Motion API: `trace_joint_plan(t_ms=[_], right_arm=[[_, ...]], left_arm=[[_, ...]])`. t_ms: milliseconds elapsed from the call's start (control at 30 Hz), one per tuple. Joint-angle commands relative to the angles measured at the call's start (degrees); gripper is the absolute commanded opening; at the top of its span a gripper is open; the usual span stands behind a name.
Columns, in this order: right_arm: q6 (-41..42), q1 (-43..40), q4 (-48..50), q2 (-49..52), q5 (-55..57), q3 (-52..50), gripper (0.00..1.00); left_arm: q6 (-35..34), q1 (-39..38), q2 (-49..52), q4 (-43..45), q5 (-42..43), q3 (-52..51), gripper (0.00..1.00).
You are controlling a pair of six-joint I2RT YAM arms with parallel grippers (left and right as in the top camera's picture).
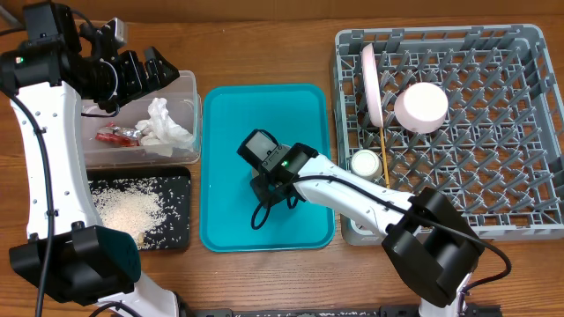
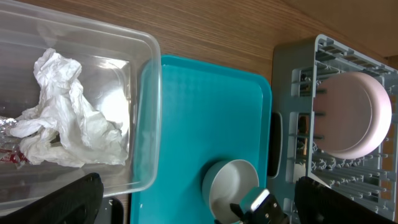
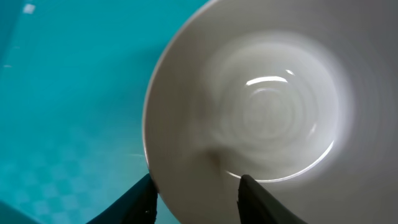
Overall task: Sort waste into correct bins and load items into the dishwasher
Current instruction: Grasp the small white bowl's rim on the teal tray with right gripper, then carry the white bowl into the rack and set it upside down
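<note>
The right gripper (image 3: 196, 186), the nearer arm, is straddling the rim of the glossy round white bowl (image 3: 267, 112) lying toward 12 o'clock from it, mid teal tray (image 1: 225, 114), its jaws apart and any pinch impossible to tell, while the left gripper (image 1: 145, 70) is hovering, jaws spread wide, above the clear tub (image 1: 181, 88).

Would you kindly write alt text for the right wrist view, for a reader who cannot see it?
A white bowl fills most of the frame, sitting on the teal tray. The right gripper straddles its near rim, one black finger outside and one inside; a firm pinch cannot be confirmed.
</note>
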Motion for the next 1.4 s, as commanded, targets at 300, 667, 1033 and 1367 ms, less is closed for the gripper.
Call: trace_joint_plan(t_ms=[300,667,1033,1367], right_arm=[[-0.2,0.3,-0.7,0.1,3.5,-0.3,0.27],[-0.2,0.3,-0.1,0.1,3.5,-0.3,0.22],[-0.2,0.3,-0.1,-0.2,2.5,1.2,0.04],[-0.2,-0.3,-3.5,-12.6,-11.3,5.1,0.04]], left_arm=[[0.6,0.0,-0.1,0.1,0.9,1.1,1.0],[0.6,0.0,-0.1,0.1,0.9,1.1,1.0],[0.6,0.0,-0.1,0.1,0.9,1.1,1.0],[0.6,0.0,-0.1,0.1,0.9,1.1,1.0]])
